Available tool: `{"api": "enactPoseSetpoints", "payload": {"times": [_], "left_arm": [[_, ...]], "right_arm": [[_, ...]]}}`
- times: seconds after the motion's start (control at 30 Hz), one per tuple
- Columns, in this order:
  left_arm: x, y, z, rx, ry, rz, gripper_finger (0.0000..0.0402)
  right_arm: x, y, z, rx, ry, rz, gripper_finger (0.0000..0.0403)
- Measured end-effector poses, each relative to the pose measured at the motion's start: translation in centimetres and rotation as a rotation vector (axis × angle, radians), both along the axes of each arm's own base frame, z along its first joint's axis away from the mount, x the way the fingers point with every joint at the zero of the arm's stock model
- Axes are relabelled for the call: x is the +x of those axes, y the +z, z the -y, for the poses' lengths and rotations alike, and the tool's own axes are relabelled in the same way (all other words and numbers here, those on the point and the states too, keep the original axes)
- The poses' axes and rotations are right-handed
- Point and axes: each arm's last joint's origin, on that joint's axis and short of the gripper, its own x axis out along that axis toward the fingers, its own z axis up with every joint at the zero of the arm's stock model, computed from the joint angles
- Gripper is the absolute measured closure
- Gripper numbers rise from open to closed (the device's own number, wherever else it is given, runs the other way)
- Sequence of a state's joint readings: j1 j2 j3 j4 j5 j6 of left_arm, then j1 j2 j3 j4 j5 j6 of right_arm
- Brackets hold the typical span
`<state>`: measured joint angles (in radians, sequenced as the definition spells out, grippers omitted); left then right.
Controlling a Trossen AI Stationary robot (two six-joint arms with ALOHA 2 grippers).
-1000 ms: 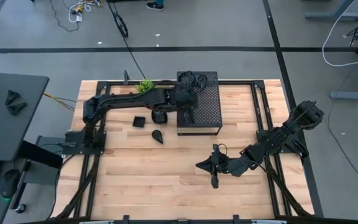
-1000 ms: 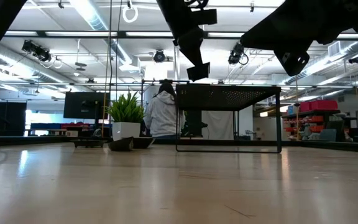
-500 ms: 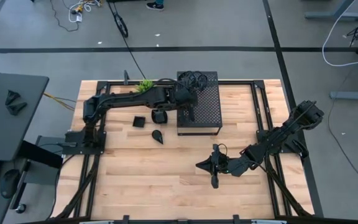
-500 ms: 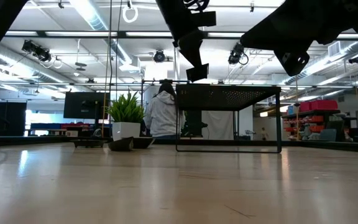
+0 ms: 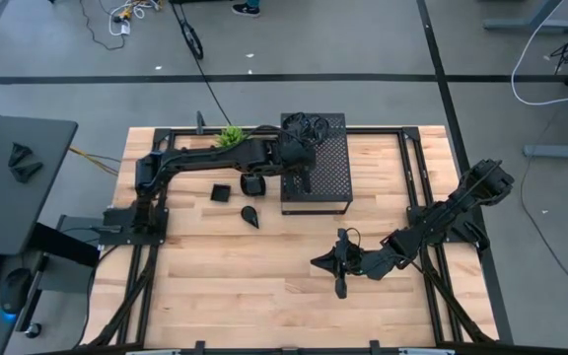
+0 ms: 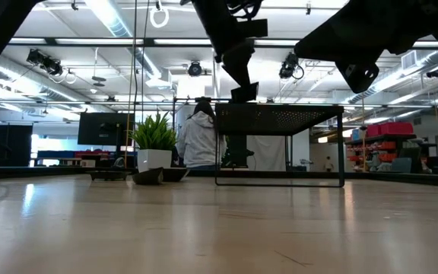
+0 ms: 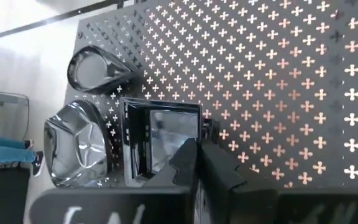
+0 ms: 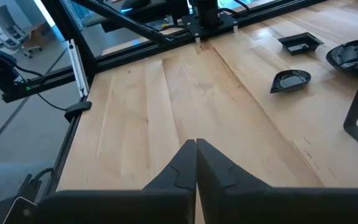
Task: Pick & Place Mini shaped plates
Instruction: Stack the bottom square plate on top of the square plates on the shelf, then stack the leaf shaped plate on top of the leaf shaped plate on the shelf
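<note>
Pale wood table [image 5: 264, 286], grey floor around, perforated box [image 5: 325, 168], both arms' fingers together.

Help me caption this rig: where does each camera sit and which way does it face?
High: overhead, straight down on table; both arms, left gripper over box, right gripper waiting mid-table.
Low: table height, level toward room; box, plant, a person, arms overhead.
Left wrist: down past shut fingers at the box top, square plate under them.
Right wrist: past shut fingers across bare table.
Shared: right wrist and high both show teardrop plate.
</note>
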<state>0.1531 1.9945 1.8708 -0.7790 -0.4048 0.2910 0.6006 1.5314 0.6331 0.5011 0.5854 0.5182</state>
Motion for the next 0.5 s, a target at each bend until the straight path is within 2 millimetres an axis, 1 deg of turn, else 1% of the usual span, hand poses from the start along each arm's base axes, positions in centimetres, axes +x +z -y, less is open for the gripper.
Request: {"api": "enactPoseSetpoints", "payload": {"times": [0.23,0.5], "left_arm": [[-0.03,-0.16,-0.05,0.000,0.002,-0.013,0.0341],[-0.07,-0.19,-0.05,-0.009,0.016,-0.009,0.0333]], "right_arm": [[0.00,0.01,0.00,-0.002,0.001,0.000,0.0394],[0.00,0.00,0.01,-0.002,0.000,0.000,0.0394]]}}
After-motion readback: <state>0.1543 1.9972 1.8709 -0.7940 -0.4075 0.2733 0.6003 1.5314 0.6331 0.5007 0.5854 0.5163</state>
